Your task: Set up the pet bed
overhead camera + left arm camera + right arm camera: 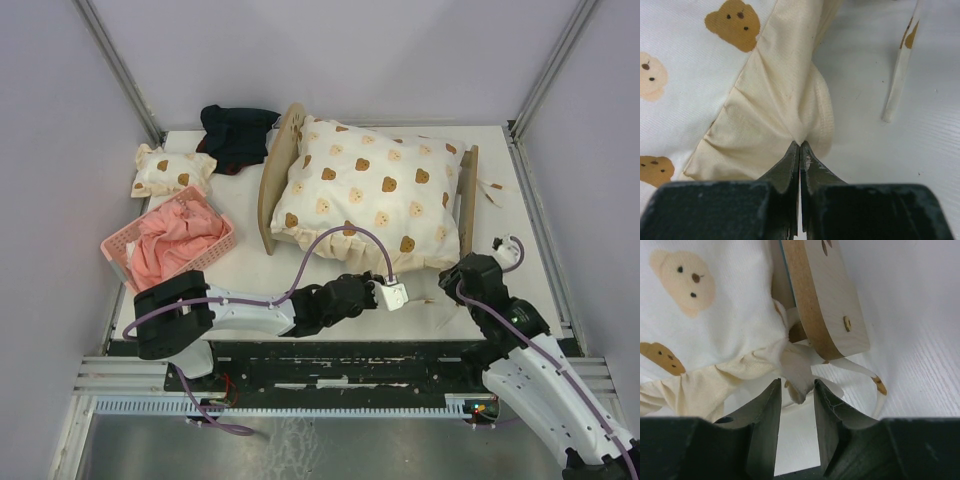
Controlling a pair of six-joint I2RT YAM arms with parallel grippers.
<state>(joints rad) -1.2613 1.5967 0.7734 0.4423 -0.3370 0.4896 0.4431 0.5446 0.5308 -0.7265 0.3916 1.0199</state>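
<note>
The left jaws are shut tight on the tip of the frill (790, 120) edging the bear-print quilt (370, 190), and the cloth gathers to a point where the tips meet. The right jaws stand apart, and the quilt's knotted corner (797, 377) hangs loose between them, not pinched. It is just beside the near end of the footboard (822, 305), with a tie (875, 385) trailing on the tabletop (250, 275). The pet bed (467, 205) stands mid-tabletop toward the far edge, headboard (270, 190) to the left and footboard toward the right edge, with the quilt heaped over it so that no mattress shows. The likely trouble is that only one corner is held, so a pull from the left jaws would probably skew the quilt or drag it toward the near edge, and the light frame might slide with it. The right jaws sit so close to the footboard that a careless closing may nudge the board or catch the tie instead of the corner. The cable (335, 232) looping over the quilt could also rumple it. The left arm (250, 312) lies low along the near edge, stretched rightward; the right arm (530, 365) rises from the near right corner, elbow bent, wrist aimed at the footboard's near end
</note>
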